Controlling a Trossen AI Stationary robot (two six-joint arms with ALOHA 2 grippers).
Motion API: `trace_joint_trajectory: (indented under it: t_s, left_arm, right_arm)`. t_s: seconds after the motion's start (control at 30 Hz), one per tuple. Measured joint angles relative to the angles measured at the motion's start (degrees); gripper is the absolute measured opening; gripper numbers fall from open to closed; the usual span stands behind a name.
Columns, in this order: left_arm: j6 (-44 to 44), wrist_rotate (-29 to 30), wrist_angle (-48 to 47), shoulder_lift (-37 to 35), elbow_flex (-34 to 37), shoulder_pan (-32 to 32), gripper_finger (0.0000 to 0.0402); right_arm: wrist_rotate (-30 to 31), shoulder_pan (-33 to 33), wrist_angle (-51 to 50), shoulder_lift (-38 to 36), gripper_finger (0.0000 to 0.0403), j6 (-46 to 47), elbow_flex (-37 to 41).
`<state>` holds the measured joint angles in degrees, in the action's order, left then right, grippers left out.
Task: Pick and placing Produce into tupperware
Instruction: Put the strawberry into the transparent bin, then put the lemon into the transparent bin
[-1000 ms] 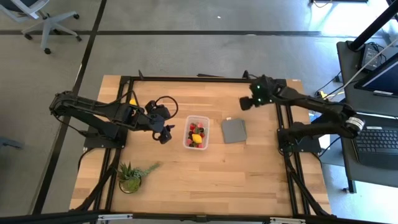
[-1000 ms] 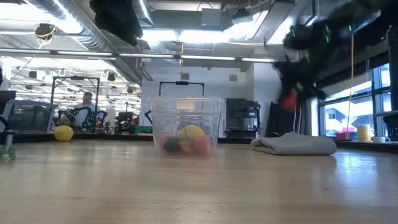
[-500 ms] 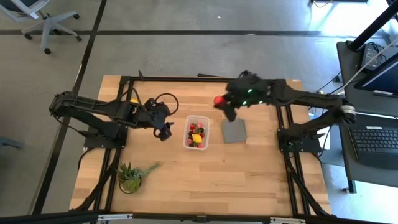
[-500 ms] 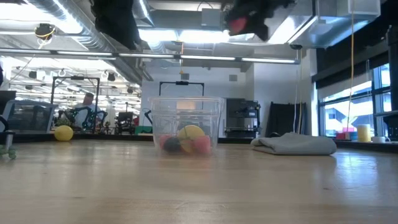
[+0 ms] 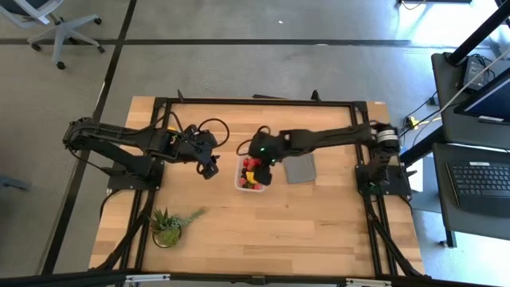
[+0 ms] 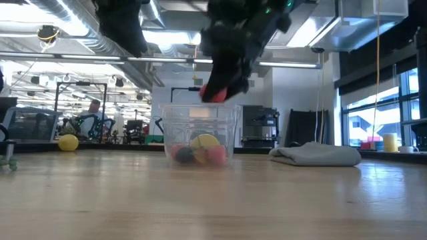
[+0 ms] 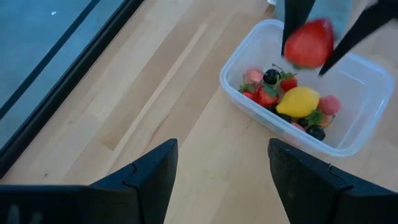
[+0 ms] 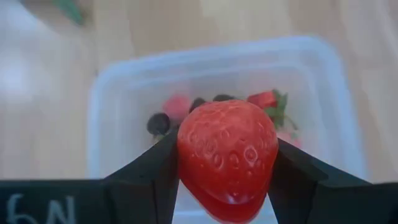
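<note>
Right wrist view shows our right tool (image 8: 225, 171) clenched on a red strawberry (image 8: 226, 158), held directly above the tupperware (image 5: 237, 180), which sits at the worktop's (image 5: 319, 231) centre with other produce (image 7: 292, 99) already inside. Our left tool (image 5: 209, 170) waits released at the tub's nine o'clock. We judge this the placing step; next we lower slightly and release over the tub.

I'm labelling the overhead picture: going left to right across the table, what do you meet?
Potted plant → left gripper → tupperware, with the right gripper holding a strawberry above it → grey square piece.
</note>
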<state>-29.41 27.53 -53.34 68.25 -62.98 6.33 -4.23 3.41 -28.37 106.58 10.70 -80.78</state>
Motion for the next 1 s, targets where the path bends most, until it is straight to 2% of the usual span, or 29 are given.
trace_joint_trajectory:
  t_s: [0.2,0.43,0.57,0.83,1.0]
  left_arm:
    - [0.02,0.02,-0.04,-0.02,0.00,0.00,0.0241]
    - [0.00,0.02,0.02,-0.02,0.00,0.07,0.0241]
    - [-0.02,0.00,0.02,-0.02,0.00,0.07,0.0241]
    - [2.03,0.02,0.05,-0.02,0.00,0.07,0.0241]
    - [0.04,-0.54,0.20,-0.06,0.00,0.07,0.0241]
  right_arm:
    - [-0.13,-0.14,-1.08,5.54,0.0192,1.34,-3.42]
    - [-0.33,-0.01,-7.42,5.41,0.0322,1.02,-6.87]
    - [-0.82,0.53,-13.25,5.30,0.0360,2.19,-10.22]
    - [-0.87,2.76,-29.73,4.67,0.0375,-2.49,-24.78]
    - [-0.85,5.49,-34.07,1.23,0.0376,-6.69,-30.50]
